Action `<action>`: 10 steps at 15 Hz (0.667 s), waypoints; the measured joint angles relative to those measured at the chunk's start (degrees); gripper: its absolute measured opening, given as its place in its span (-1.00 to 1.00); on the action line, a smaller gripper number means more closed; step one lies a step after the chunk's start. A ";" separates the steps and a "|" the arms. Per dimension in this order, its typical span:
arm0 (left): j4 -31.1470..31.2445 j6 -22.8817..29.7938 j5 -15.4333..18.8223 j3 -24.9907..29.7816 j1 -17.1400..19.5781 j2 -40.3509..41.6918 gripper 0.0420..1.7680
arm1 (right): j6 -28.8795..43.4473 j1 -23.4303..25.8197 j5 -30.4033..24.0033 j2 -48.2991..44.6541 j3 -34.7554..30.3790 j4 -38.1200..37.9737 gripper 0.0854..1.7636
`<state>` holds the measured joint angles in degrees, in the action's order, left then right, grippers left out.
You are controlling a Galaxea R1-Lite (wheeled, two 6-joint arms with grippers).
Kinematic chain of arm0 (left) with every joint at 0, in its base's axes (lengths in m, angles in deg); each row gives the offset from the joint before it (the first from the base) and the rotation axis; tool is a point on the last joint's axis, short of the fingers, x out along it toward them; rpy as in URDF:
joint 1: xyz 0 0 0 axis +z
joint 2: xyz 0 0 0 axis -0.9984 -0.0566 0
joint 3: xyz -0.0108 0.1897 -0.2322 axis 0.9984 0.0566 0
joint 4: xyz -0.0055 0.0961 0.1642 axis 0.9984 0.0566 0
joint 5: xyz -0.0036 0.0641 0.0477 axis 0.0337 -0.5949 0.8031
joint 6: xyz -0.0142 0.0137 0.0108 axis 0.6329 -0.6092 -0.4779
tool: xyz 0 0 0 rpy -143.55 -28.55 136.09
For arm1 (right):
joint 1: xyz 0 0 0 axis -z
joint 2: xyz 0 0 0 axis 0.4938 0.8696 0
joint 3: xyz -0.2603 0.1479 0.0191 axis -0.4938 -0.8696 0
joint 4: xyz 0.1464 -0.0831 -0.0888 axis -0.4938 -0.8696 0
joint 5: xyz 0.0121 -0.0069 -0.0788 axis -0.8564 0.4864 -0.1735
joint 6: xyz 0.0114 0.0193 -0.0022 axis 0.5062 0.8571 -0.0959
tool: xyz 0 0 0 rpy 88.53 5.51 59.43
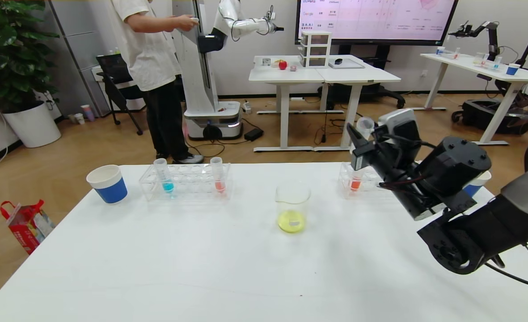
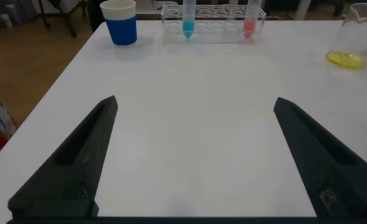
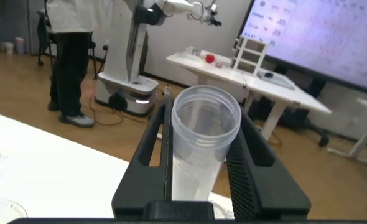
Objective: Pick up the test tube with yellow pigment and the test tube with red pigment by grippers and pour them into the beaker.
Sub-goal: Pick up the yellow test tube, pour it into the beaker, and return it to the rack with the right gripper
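**A:** Where is the right arm?

**B:** Raised over the desk's far right corner. The right gripper (image 1: 357, 134) points toward the far edge, its two black fingers clamped on a clear tube with a flared rim (image 3: 203, 140). The tube's open mouth shows at the fingertips, and I see no liquid in it. It may be the test tube with yellow pigment, emptied, but that cannot be told.

**A:** And the left?

**B:** The left gripper (image 2: 193, 162) shows only in its own wrist view, low over bare desk near the near edge, fingers spread wide apart with nothing between them.

**A:** The beaker?

**B:** The beaker (image 1: 293, 205) stands upright about mid-desk, with a shallow pool of yellow liquid at its bottom.

**A:** The red one?

**B:** The test tube with red pigment (image 1: 218, 175) stands upright in a clear rack (image 1: 185, 181) by the far edge, left of centre, with a blue-liquid tube (image 1: 163, 175) in the same rack. Another orange-red tube (image 1: 355, 181) sits in a second rack at the far right, just under the raised gripper. A blue-and-white paper cup (image 1: 107, 183) stands near the far left corner.

**A:** Any writing?

**B:** Markings on the beaker and text on the wall screen (image 1: 375, 18), too small to read.
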<state>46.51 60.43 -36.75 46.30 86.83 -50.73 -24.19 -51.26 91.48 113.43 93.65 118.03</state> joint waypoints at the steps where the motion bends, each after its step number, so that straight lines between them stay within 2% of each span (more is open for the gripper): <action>1: -0.02 0.00 0.00 0.00 0.00 0.00 0.98 | 4.05 0.96 0.72 -0.89 -1.30 0.00 -0.50; 3: 0.00 0.00 0.00 0.00 0.00 0.00 0.98 | 6.67 4.13 2.22 -2.21 -2.86 -0.85 -0.50; 5: 0.00 0.00 0.00 0.00 0.00 0.00 0.98 | 7.11 8.79 3.15 -3.97 -3.45 -5.51 -0.50; 7: 0.00 0.00 -0.02 0.00 0.00 0.00 0.98 | 9.03 12.93 2.96 -7.08 -3.61 -14.77 -0.50; 10: 0.00 -0.02 -0.02 0.00 0.00 0.00 0.98 | 13.23 19.85 -0.74 -13.45 -1.91 -35.13 -0.50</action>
<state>46.51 60.40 -36.78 46.30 86.83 -50.73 -10.96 -31.41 90.74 99.99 91.74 82.89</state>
